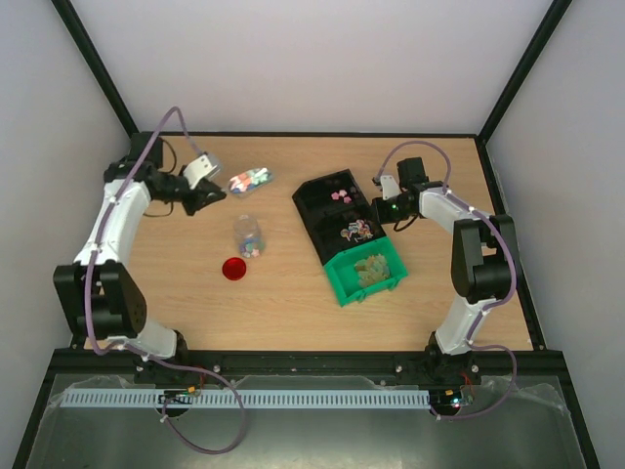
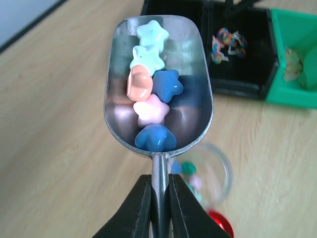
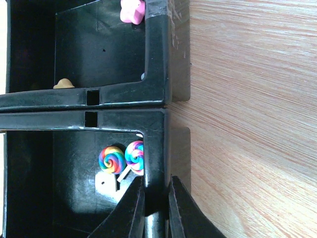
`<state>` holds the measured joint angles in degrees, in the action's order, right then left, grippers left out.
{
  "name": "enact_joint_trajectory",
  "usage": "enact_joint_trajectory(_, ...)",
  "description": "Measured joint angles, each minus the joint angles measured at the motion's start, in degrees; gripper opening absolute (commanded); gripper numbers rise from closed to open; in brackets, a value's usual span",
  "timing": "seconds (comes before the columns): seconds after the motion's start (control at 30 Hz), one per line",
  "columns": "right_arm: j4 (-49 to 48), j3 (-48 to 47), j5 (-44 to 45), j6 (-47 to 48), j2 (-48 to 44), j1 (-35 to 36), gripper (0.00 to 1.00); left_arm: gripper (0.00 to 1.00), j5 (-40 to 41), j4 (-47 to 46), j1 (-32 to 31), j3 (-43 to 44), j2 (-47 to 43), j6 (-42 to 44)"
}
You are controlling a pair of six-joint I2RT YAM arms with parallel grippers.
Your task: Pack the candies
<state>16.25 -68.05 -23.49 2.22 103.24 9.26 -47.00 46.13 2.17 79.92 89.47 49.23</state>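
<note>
The left jaws were closed tight on the thin flat handle of the scoop (image 2: 193, 74), a shiny silver metal one with a rounded bowl. In the bowl lay six glossy star-shaped candies (image 2: 151, 84), pale mint, peach, pink and two blues, in a row along the middle. Behind the handle, out of focus, a clear round jar (image 2: 220, 171) stood on the wood-grain desk (image 2: 49, 124) with some candies inside, the round red lid (image 2: 222, 225) just beside it. The right jaws were closed on the smooth hard-plastic wall of the black middle bin (image 3: 158, 144), where swirled rainbow lollipops (image 3: 113, 159) lay. More candies were in the neighbouring black bin (image 3: 99, 49), the green bin (image 1: 369, 291) and a clear bag (image 1: 251, 179).
</note>
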Motion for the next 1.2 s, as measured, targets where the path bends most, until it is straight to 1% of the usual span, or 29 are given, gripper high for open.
enact_joint_trajectory(0.17, -1.0, 0.0, 0.0, -0.5, 0.3, 0.9, 0.01, 0.02, 1.1, 9.8, 6.6, -5.2, -6.9, 8.6)
enact_joint_trajectory(0.3, -1.5, 0.0, 0.0, -0.8, 0.4, 1.9, 0.01, 0.02, 1.7, 17.0, 11.3, -6.1, -10.5, 15.6)
enact_joint_trajectory(0.4, -1.6, 0.0, -0.1, -0.8, 0.5, 2.1, 0.01, 0.02, 2.7, 21.3, 14.3, -6.3, -12.2, 20.4)
enact_joint_trajectory(0.5, -1.6, 0.0, -0.2, -0.7, 0.5, 2.1, 0.02, 0.02, 5.1, 23.6, 15.9, -8.0, -14.4, 24.1)
enact_joint_trajectory(0.63, -1.6, 0.0, -0.3, -0.7, 0.5, 2.1, 0.02, 0.02, 8.2, 25.7, 16.2, -10.5, -17.6, 27.1)
enact_joint_trajectory(0.8, -1.6, 0.0, -0.5, -0.7, 0.6, 2.1, 0.02, 0.02, 9.6, 26.4, 16.1, -10.5, -18.0, 28.2)
enact_joint_trajectory(0.97, -1.6, 0.0, -0.5, -0.5, 0.6, 2.1, 0.02, 0.02, 11.5, 26.3, 14.2, -10.4, -17.0, 27.8)
enact_joint_trajectory(1.2, -1.6, 0.0, -0.5, -0.1, 0.6, 2.1, 0.02, 0.02, 13.5, 24.7, 11.6, -9.4, -14.3, 25.0)
